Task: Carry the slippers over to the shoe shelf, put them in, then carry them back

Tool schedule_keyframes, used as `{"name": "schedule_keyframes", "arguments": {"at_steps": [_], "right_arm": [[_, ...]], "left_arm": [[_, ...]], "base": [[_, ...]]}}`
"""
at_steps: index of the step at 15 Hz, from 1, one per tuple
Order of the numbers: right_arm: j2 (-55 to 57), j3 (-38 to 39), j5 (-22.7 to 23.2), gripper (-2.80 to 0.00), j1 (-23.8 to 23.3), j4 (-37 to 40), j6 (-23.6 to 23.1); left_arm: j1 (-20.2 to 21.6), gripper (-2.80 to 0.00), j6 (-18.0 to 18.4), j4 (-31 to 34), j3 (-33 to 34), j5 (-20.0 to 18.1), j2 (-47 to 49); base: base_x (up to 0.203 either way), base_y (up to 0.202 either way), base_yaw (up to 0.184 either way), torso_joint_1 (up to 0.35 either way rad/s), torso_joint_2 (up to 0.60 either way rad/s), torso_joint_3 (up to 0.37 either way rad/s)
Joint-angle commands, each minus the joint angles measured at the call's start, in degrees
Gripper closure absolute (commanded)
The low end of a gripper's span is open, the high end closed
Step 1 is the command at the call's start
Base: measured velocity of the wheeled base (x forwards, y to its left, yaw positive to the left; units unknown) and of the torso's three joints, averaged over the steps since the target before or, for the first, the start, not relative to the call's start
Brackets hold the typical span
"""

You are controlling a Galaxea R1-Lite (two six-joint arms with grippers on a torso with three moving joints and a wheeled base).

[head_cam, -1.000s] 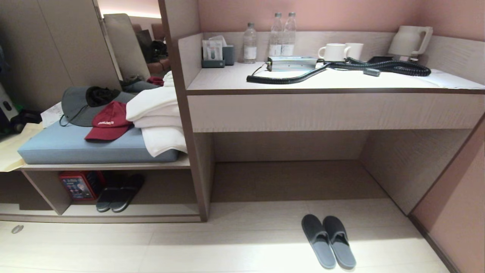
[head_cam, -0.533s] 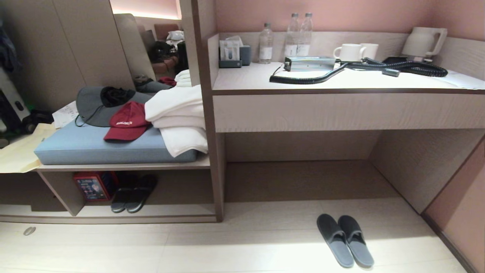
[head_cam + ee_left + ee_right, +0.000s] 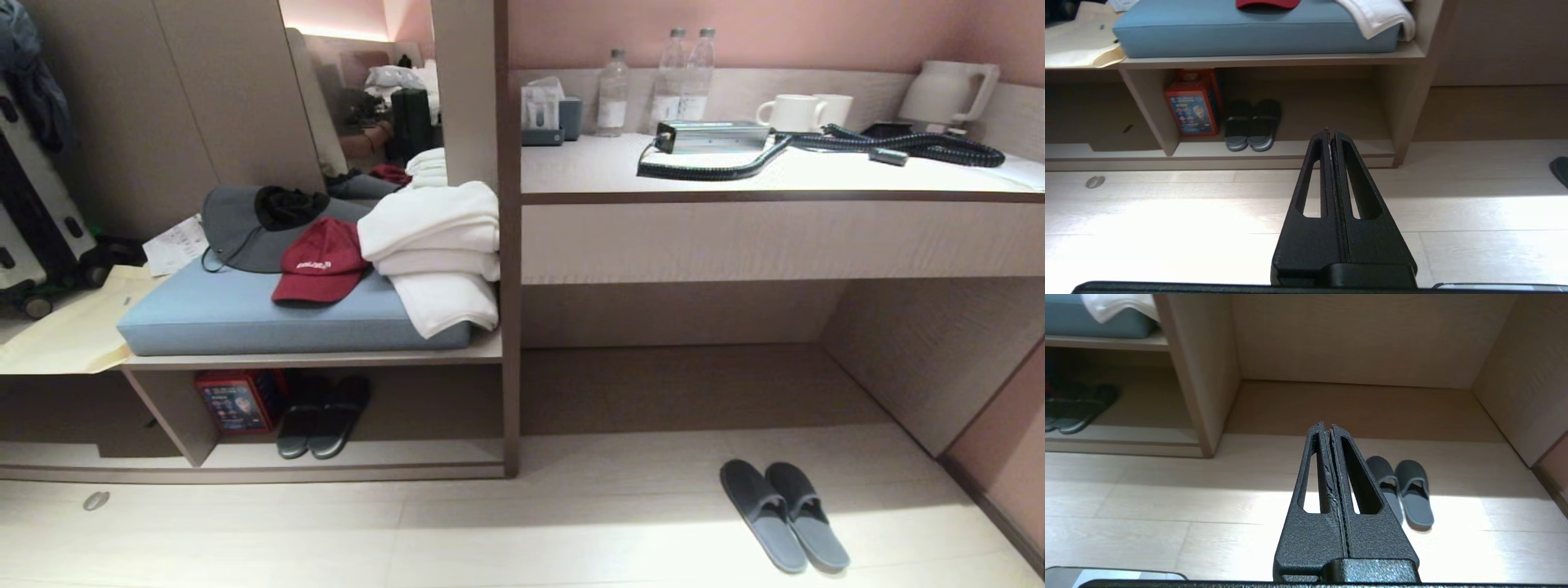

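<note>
The slippers [image 3: 784, 514], a flat dark grey-blue pair, lie side by side on the pale floor in front of the desk recess, at the lower right of the head view. The right wrist view shows the slippers [image 3: 1414, 494] just beyond my right gripper [image 3: 1327, 425], which is shut, holds nothing and hangs above the floor. The shoe shelf [image 3: 408, 453] is the low open compartment under the bench on the left. My left gripper [image 3: 1331, 131] is shut and empty, and faces the shoe shelf [image 3: 1310, 149] from a distance. Neither arm appears in the head view.
Inside the shelf stand another dark pair with pale sole rims [image 3: 322, 416] and a red box [image 3: 238, 400]. A blue cushion [image 3: 245, 314] above carries caps and white towels [image 3: 437, 249]. The desk [image 3: 775, 175] holds bottles, mugs, a kettle and a coiled cord. A suitcase [image 3: 33, 212] stands far left.
The whole head view has shifted to the right, so the camera has swung left. The slippers and the shelf's contents have not moved, and both grippers stay shut.
</note>
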Motion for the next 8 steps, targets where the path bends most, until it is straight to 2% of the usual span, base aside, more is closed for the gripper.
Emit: {"name": "schedule_keyframes", "arguments": {"at_steps": [1,8], "right_arm": [[0.0,0.0,0.0,0.0,0.0,0.0,0.0],[0.0,0.0,0.0,0.0,0.0,0.0,0.0]], "left_arm": [[0.0,0.0,0.0,0.0,0.1,0.0,0.0],[0.0,0.0,0.0,0.0,0.0,0.0,0.0]], "base": [[0.0,0.194,0.0,0.005,0.0,0.005],[0.0,0.196,-0.001,0.003,0.0,0.003]]}}
